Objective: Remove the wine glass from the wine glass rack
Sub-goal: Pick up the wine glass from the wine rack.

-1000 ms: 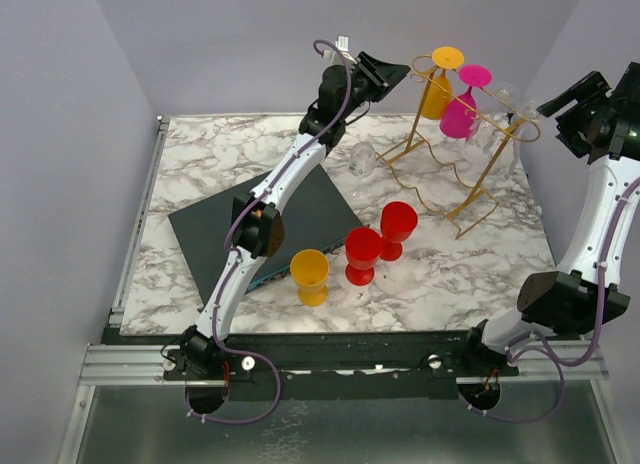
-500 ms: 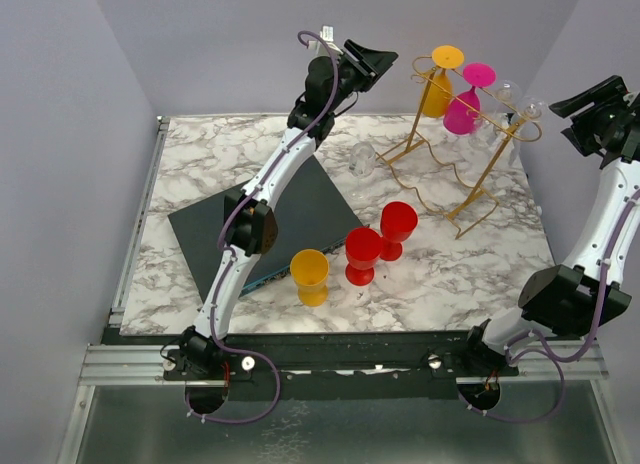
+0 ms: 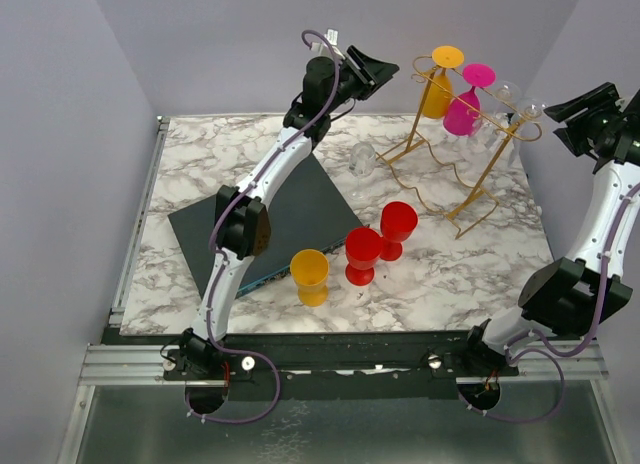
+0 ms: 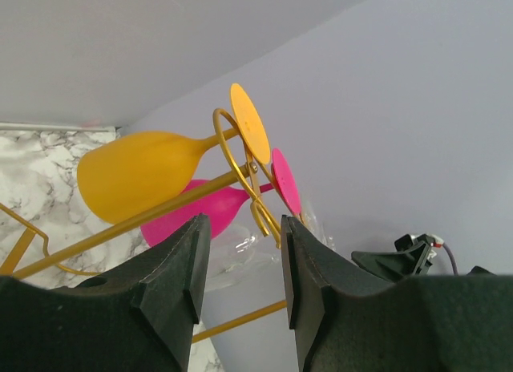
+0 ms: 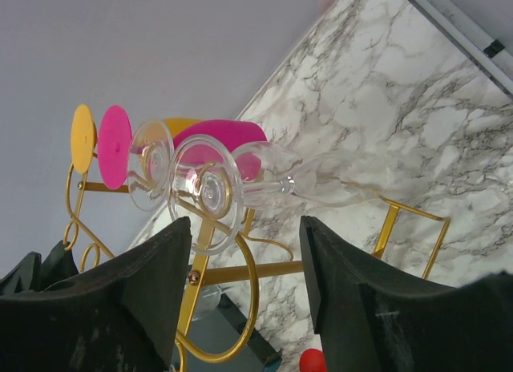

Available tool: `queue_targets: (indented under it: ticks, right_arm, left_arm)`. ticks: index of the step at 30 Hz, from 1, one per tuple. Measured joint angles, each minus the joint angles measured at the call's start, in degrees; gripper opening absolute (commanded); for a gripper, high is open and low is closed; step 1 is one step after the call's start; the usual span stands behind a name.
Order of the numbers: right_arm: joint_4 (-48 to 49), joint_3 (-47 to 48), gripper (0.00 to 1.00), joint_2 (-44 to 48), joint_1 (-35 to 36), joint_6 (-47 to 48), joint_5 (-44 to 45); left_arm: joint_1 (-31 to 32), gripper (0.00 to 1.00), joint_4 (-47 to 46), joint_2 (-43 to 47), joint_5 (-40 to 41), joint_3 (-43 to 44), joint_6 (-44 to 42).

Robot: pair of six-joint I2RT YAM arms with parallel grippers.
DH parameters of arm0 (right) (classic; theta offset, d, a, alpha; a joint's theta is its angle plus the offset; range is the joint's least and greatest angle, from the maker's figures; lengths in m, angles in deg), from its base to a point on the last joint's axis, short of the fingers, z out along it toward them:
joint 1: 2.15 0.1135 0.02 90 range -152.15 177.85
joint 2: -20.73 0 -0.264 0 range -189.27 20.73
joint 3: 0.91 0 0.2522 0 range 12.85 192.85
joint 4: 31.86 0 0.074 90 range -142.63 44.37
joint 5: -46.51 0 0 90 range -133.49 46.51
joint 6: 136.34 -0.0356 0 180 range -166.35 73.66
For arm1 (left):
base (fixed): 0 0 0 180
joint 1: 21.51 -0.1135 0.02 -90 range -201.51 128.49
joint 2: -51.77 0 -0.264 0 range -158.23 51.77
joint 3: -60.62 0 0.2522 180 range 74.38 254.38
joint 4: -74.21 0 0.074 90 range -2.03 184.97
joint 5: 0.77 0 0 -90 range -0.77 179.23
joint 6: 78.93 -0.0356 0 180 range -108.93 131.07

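The gold wine glass rack [image 3: 481,180] stands at the table's back right. Upside down on its rails hang a yellow glass [image 3: 436,92], a pink glass [image 3: 461,112] and clear wine glasses [image 3: 503,106]. My left gripper [image 3: 385,64] hovers open just left of the rack's top; in its wrist view the yellow glass [image 4: 144,173] and pink glass [image 4: 196,218] lie beyond the empty gripper [image 4: 240,260]. My right gripper [image 3: 560,119] is open to the right of the rack. Its wrist view shows a clear wine glass [image 5: 210,192] just above the empty gripper [image 5: 244,268].
A clear glass [image 3: 361,160] stands on the marble table [image 3: 200,174] left of the rack. Two red cups [image 3: 363,254] and a yellow cup [image 3: 310,276] stand mid-table beside a dark mat [image 3: 310,209]. Walls are close behind and to the right.
The left gripper rose and drew back to the left from the rack, its jaws a little wider. The right gripper shifted slightly and its jaws narrowed somewhat.
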Motion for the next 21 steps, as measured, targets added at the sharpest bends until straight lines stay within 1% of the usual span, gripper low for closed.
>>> queue_targets:
  ticks: [5, 9, 15, 21]
  right_arm:
    - [1.3, 0.0, 0.57, -0.7, -0.7, -0.9, -0.5]
    - [2.2, 0.1, 0.54, -1.8, -0.7, -1.4, -1.4]
    - [3.9, -0.1, 0.44, -3.3, -0.7, -2.5, -3.0]
    - [5.0, -0.1, 0.41, -3.4, -0.7, -3.4, -4.3]
  left_arm:
    - [-0.1, 0.46, 0.3, 3.9, -1.7, -4.6, -1.6]
    - [-0.4, 0.46, 1.6, 10.3, -2.4, -11.8, -4.1]
    - [-0.6, 0.48, 2.9, 23.2, -2.6, -26.6, -8.5]
    - [-0.9, 0.49, 2.4, 34.9, -2.5, -40.8, -11.8]
